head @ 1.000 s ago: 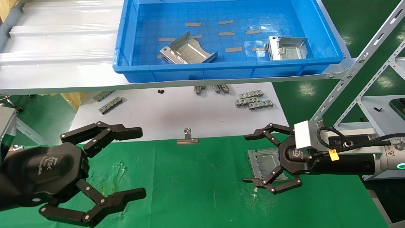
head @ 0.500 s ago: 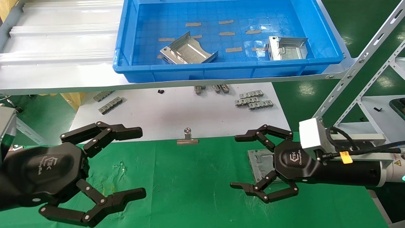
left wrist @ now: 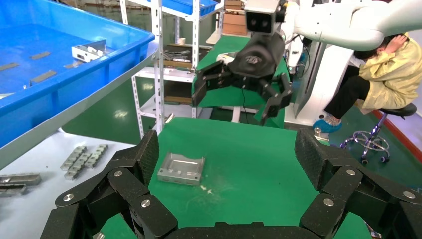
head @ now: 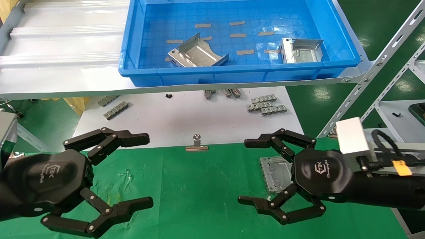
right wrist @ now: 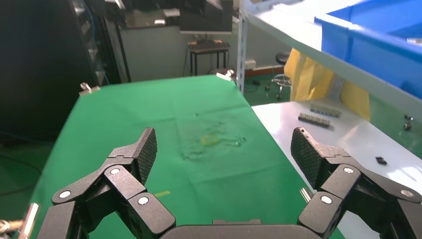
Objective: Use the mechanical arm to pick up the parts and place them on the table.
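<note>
Green cloth table [head: 199,186] nearest me: my right gripper [head: 246,171], fingers spread and empty, hangs beside one placed part [head: 275,172]; clipping it worries me. Left gripper [head: 149,172] idles spread. Farther off, two parts [head: 196,54] wait in the blue bin [head: 232,74].

Bare table [head: 206,186] lies between both grippers, under the shelf [head: 66,83].
</note>
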You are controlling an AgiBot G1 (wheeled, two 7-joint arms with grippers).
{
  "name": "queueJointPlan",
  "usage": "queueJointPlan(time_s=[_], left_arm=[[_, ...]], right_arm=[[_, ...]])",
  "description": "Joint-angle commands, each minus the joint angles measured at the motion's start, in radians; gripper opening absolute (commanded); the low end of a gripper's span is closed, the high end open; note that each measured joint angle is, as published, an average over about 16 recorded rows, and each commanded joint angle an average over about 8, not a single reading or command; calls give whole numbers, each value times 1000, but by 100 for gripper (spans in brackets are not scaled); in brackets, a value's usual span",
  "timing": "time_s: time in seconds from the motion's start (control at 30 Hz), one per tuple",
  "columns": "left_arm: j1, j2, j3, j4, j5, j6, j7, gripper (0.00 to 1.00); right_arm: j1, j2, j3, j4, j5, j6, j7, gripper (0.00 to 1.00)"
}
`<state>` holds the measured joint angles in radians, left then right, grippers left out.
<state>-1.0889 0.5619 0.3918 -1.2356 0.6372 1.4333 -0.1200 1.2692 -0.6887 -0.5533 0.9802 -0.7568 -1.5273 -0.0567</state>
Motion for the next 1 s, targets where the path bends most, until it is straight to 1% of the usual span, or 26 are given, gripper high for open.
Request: queueJointPlan(time_s=[0.03,0.4,0.6,0.73,1.0], left_arm=[[0,0,0,0,0,0,0,100],[0,0,0,0,0,0,0,100],[0,0,0,0,0,0,0,100],[0,0,0,0,0,0,0,100],[0,0,0,0,0,0,0,100]], right_arm=[[-23,9,33,36,3,4,29,100],[-150,60,212,235,20,24,189,100],[-201,80,283,315,28,31,250,100],[-215,86,303,336,31,33,262,100],[-207,83,291,322,31,34,253,100]])
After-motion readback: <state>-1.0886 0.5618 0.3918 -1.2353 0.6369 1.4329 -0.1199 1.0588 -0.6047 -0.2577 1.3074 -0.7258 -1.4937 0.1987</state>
